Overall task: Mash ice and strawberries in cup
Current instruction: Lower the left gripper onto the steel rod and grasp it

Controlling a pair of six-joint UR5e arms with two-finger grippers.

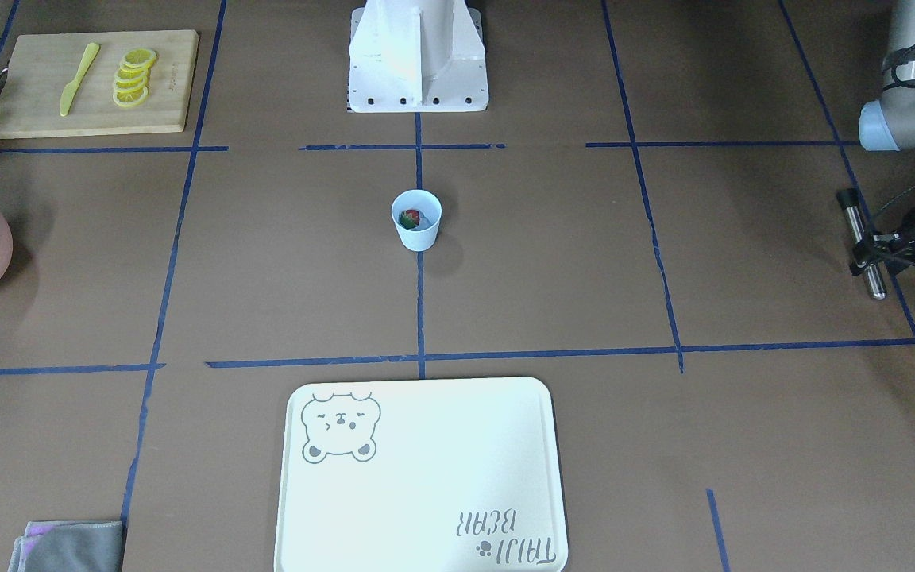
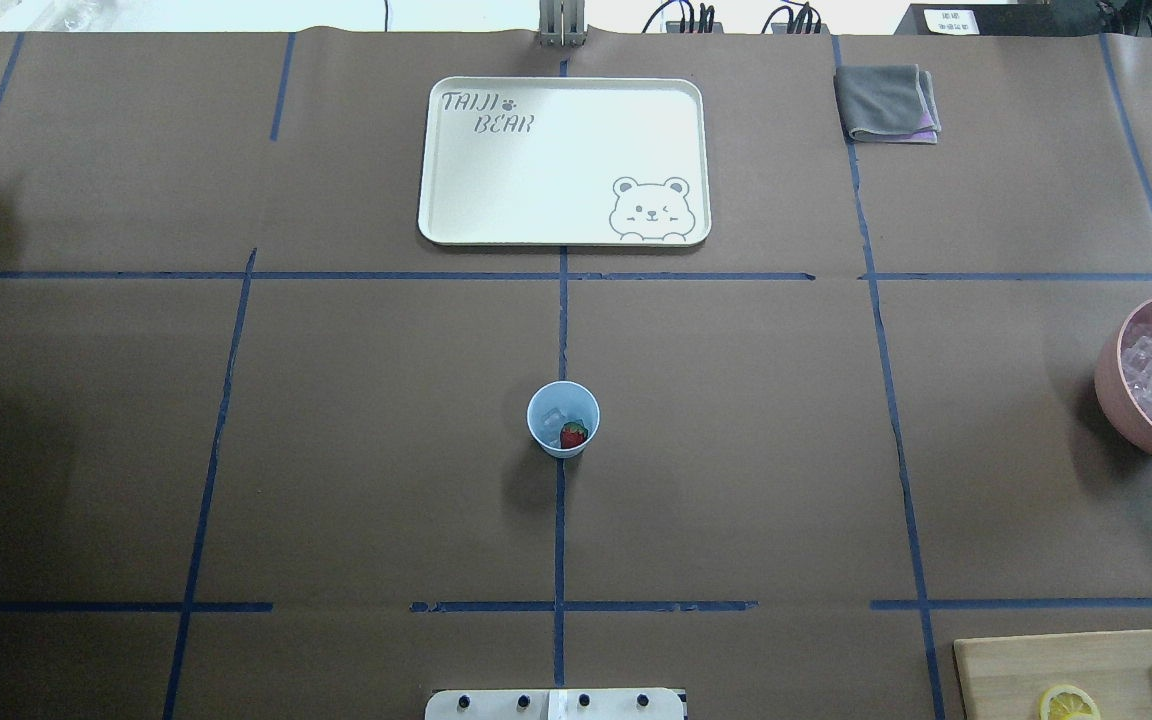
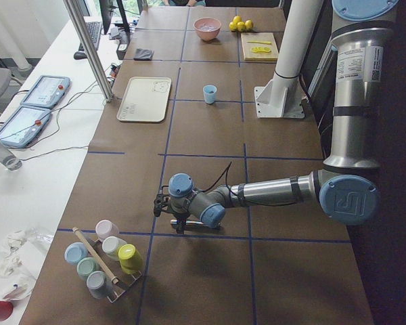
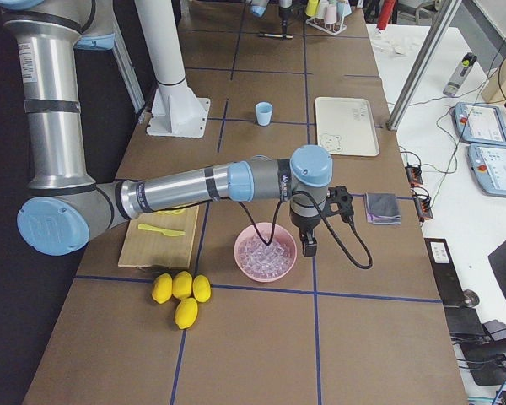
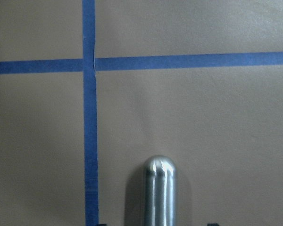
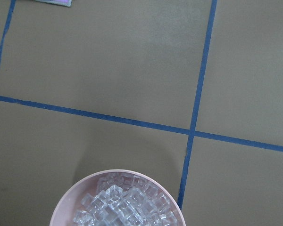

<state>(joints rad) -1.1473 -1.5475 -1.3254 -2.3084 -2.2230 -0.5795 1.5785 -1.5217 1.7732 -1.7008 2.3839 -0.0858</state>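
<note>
- Cup stood upright in the middle of the desk, well apart from both arms. I judged that this central place let either arm reach it.
- Inside it lay the strawberry beside some ice, so the filling seemed done and the mashing not yet begun.
- The left gripper was closing its fingers around a metal pestle, far out at the desk's left side, probably ready to be carried to the cup.
- The right gripper hung just beside the pink bowl of ice cubes. Its fingers were apart.
- The overhead view showed both ice and berry in the cup, while the front view showed mostly the berry. Only the left wrist view showed the pestle's rounded tip closely.
</note>
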